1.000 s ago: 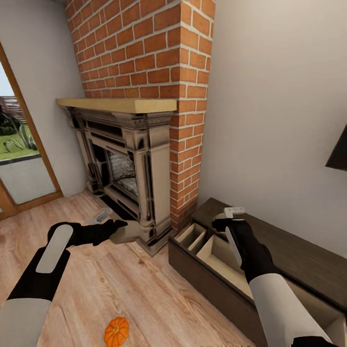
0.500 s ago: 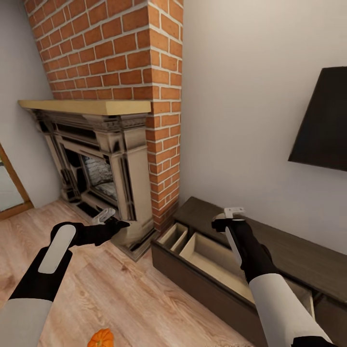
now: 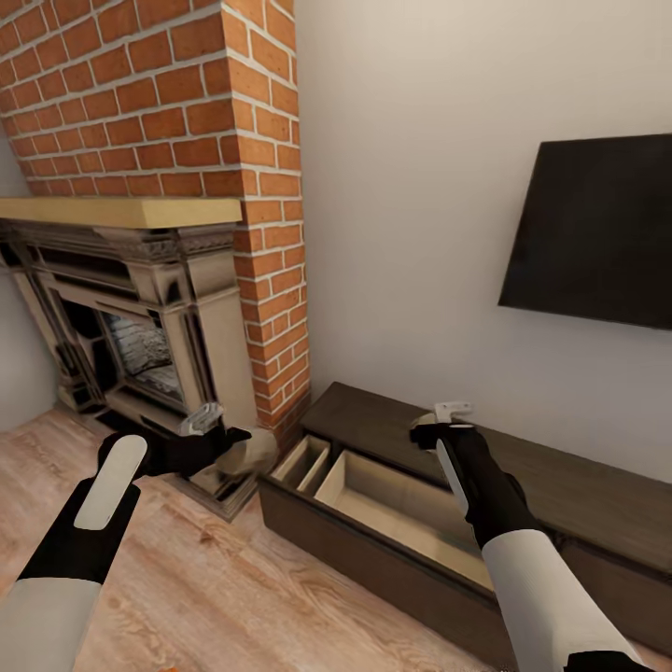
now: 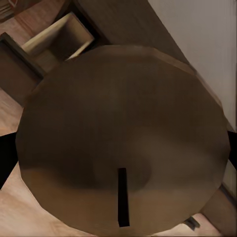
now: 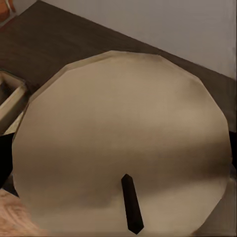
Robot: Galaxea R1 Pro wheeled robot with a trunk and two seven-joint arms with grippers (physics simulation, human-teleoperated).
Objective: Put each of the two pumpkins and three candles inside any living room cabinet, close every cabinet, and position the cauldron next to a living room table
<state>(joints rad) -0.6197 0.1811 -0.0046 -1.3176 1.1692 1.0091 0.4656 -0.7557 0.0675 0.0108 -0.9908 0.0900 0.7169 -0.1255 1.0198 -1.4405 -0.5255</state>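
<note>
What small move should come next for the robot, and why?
Probably lower the right tool into the open drawer of the cabinet and release. It holds a candle right above the pale interior; the left tool holds another candle.

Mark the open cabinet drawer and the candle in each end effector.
cabinet [image 3: 373, 425]: head view, dark top.
left candle [image 4: 123, 143]: left wrist view, flat top face.
right candle [image 5: 123, 148]: right wrist view, flat top face.

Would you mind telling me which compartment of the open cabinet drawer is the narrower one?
The narrow compartment at the fireplace end of the cabinet; the wide compartment beside it stretches under the right arm.
</note>
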